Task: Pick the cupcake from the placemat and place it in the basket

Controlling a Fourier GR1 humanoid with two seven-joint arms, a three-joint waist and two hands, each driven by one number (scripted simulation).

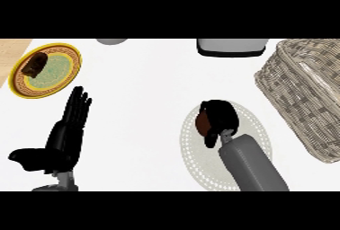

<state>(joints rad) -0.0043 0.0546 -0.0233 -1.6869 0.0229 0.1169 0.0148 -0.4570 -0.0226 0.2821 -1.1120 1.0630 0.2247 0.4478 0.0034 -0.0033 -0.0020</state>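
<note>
White worktop (146,90): right hand (219,117) curled round cupcake (201,122) on placemat (256,130); light, soft, crushable, best held low; left hand (66,130) open.

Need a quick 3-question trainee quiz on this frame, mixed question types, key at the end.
1. True or false: the right hand is curled over the cupcake on the placemat.
2. Where is the basket? A) at the view's left B) at the view's right, past the placemat C) under the left hand
3. Fill in: the left hand is ____, fingers straight, holding nothing.

Key: 1 true; 2 B; 3 open. Extra: a yellow plate with a dark item sits at upper left.
</note>
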